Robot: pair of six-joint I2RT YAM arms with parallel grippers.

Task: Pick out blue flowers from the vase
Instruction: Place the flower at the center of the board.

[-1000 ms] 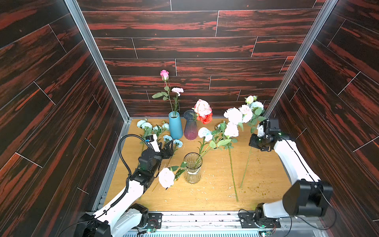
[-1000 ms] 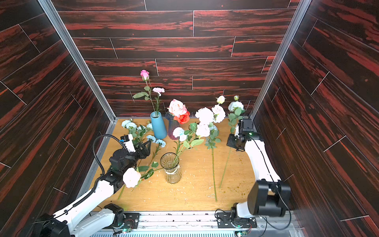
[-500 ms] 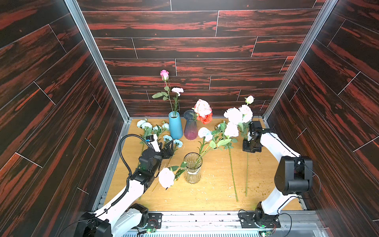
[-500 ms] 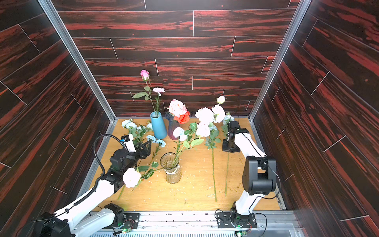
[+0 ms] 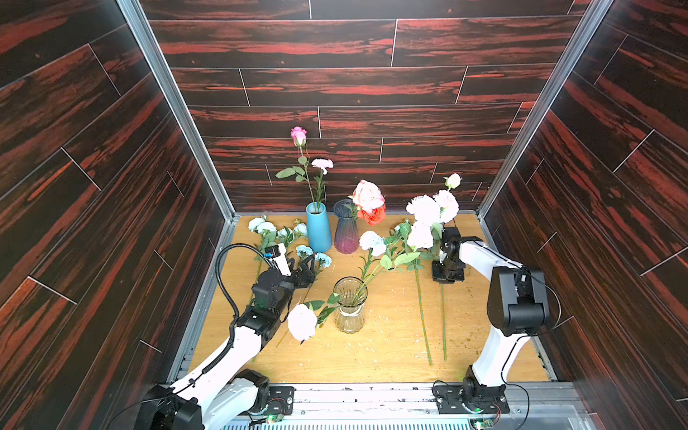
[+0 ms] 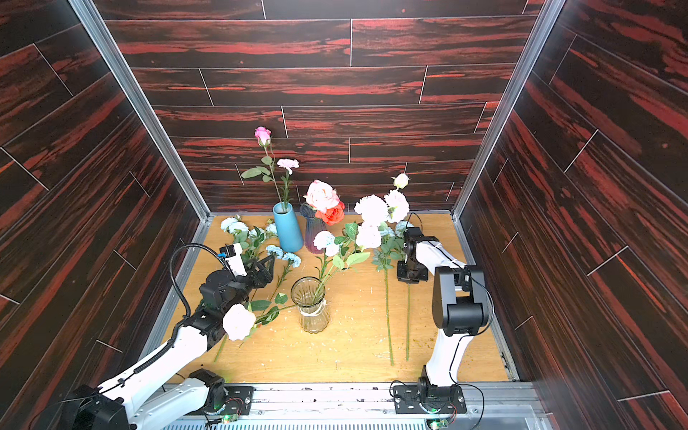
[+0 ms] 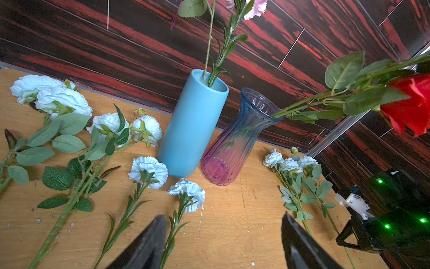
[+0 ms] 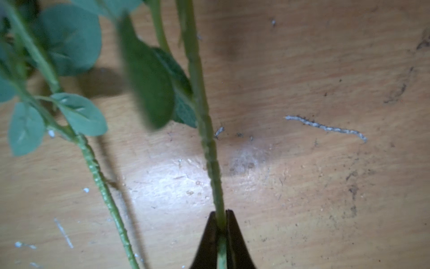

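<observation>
Tan wood forms the bench (image 5: 391,353), and toward its far left corner ruffled pale blue flowers (image 5: 261,225) on leafy green stems lie flat on it. Two small blue carnation heads (image 7: 149,168) rest just in front of a matte blue cylinder vase (image 5: 318,228) that stands at the far edge and holds a pink rosebud (image 5: 298,134) and a frilled pale pink carnation (image 5: 322,163). Just beside it stands a ribbed glass vase shading from blue to purple (image 5: 346,232), with a pink rose (image 5: 368,195) and a red rose (image 5: 374,216) leaning out. Near the middle of the bench a clear ribbed glass vase (image 5: 349,309) holds a stem tilted toward the far right with a ruffled blue-white head (image 5: 370,242), and another bending toward the near left with a big pale rose (image 5: 302,323). The left hand (image 5: 307,266) hovers well above the carnation stems, its black fingers (image 7: 151,242) spread wide, one stem running just beside a finger. The right hand (image 8: 220,212), toward the right edge and pointing down at the bench, is pressed together on a thin green stem (image 8: 209,151); that stem runs toward the near edge alongside a second long stem (image 5: 422,320). Small pale blue blooms (image 7: 288,163) lie just beyond that hand, but which stem carries them I cannot tell.
</observation>
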